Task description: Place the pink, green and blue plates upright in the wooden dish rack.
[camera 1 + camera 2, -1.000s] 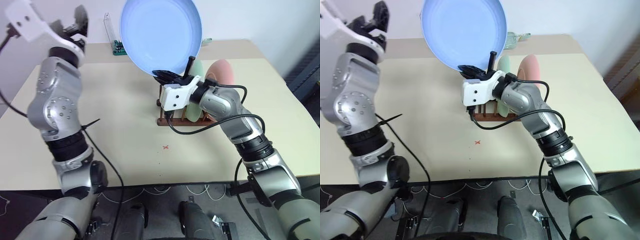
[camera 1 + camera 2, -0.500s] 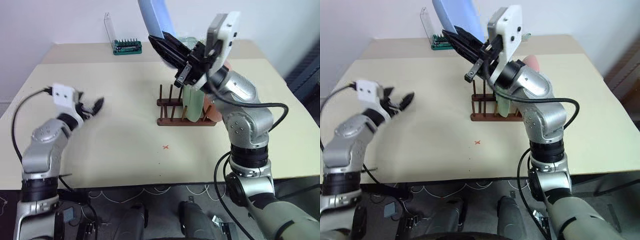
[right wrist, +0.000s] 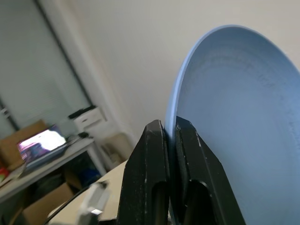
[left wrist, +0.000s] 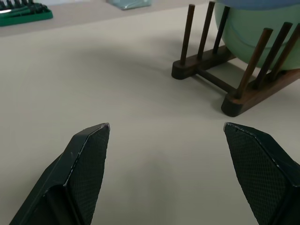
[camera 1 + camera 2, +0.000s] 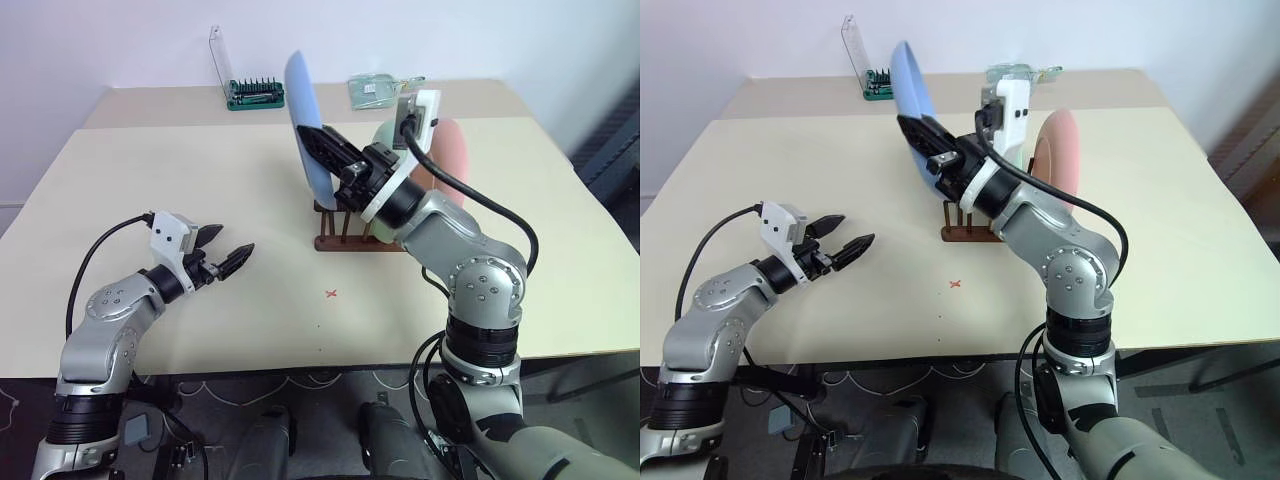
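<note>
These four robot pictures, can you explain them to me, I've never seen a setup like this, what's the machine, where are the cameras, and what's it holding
This is a humanoid robot with two arms, each ending in a gripper with two black fingers. Two pictures come from cameras in its head, looking down over a beige table. The other two come from cameras on its wrists, looking along the fingers.

On the table stands a small wooden dish rack with upright pegs. A green plate and a pink plate already stand in it. At the far edge lie a green tool set and a clear glass object.

The right gripper pinches the rim of a blue plate, holding it on edge above the rack. The left gripper is open, holds nothing and hovers low over the table.
</note>
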Robot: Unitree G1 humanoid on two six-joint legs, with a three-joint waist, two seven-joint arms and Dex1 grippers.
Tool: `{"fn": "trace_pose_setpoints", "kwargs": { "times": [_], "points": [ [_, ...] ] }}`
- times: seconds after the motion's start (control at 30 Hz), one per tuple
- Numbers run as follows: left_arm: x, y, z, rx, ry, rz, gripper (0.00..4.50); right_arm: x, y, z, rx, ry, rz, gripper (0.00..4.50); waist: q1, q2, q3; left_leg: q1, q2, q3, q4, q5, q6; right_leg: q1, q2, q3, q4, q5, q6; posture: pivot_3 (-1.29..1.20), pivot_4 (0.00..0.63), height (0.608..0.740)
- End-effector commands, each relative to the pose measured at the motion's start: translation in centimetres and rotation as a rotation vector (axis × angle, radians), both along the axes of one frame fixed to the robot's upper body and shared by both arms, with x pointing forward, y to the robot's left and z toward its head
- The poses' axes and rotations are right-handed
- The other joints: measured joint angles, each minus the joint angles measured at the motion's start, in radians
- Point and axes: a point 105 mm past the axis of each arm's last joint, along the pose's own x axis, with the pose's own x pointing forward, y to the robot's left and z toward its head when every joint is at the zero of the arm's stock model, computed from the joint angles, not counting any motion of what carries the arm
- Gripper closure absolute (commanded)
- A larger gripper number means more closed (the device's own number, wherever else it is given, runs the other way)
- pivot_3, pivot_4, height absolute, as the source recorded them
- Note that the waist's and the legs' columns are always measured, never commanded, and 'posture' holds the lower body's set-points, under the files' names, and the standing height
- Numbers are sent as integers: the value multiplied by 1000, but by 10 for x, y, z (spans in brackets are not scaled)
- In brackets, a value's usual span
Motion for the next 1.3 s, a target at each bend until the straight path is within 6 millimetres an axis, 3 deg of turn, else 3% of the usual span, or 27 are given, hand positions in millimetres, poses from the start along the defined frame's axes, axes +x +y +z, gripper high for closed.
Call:
{"fn": "trace_pose_setpoints", "kwargs": {
  "times": [0.03,0.2,0.57,0.97,1.3],
  "points": [
    [-1,-1,8,-1,-42,-8,516,1,-6,8,42,-1,-17,4500,-1,0,0,0,0,0,0,0,0,0,0,0,0,0,0,0,150,740],
    [-1,1,5,12,-38,0,516,12,-9,-9,72,146,-37,4500,-4,1,0,0,0,0,0,0,0,0,0,0,1,0,0,0,150,740],
    [-2,-1,2,18,-36,-3,516,16,-8,-14,82,212,-43,4500,-2,1,-1,0,0,0,0,0,0,0,0,0,0,0,0,0,150,740],
    [-1,-2,0,22,-38,-11,516,14,-7,11,88,130,-48,4500,-2,1,-1,0,0,0,0,0,0,0,0,0,0,0,0,0,150,740],
    [-3,-2,-1,24,-39,-9,516,15,-7,17,134,159,-56,4500,-2,1,0,0,0,0,-1,0,0,0,0,0,0,0,0,0,150,740]
  ]
}}
